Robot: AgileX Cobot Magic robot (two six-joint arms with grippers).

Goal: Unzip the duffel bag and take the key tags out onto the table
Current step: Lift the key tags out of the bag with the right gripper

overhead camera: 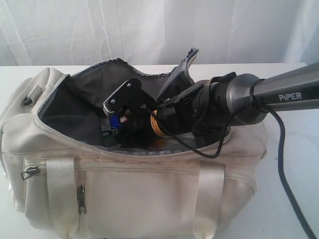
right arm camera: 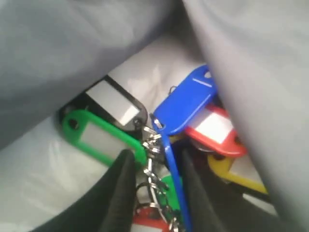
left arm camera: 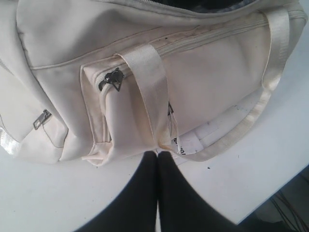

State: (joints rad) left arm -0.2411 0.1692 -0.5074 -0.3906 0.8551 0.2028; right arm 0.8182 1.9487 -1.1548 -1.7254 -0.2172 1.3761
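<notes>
The cream duffel bag (overhead camera: 149, 189) lies on the white table (overhead camera: 294, 144) with its top zipper open and the dark grey lining showing. My right gripper (overhead camera: 117, 115) reaches into the opening from the right. In the right wrist view the right gripper (right arm camera: 157, 166) is closing on the key tags (right arm camera: 188, 104): green, blue, red and yellow tags with metal rings sit between its fingers (right arm camera: 123, 183). A blue tag (overhead camera: 114, 121) shows under it. My left gripper (left arm camera: 157, 153) is shut and holds nothing, above the table (left arm camera: 48, 193) in front of the duffel bag (left arm camera: 63, 38).
A white curtain hangs behind the table. The right arm's black cable (overhead camera: 284, 169) trails over the bag's right end and down the table. The bag's front has zip pockets with metal pulls (left arm camera: 113, 79). The table's edge (left arm camera: 285, 186) runs close to the bag.
</notes>
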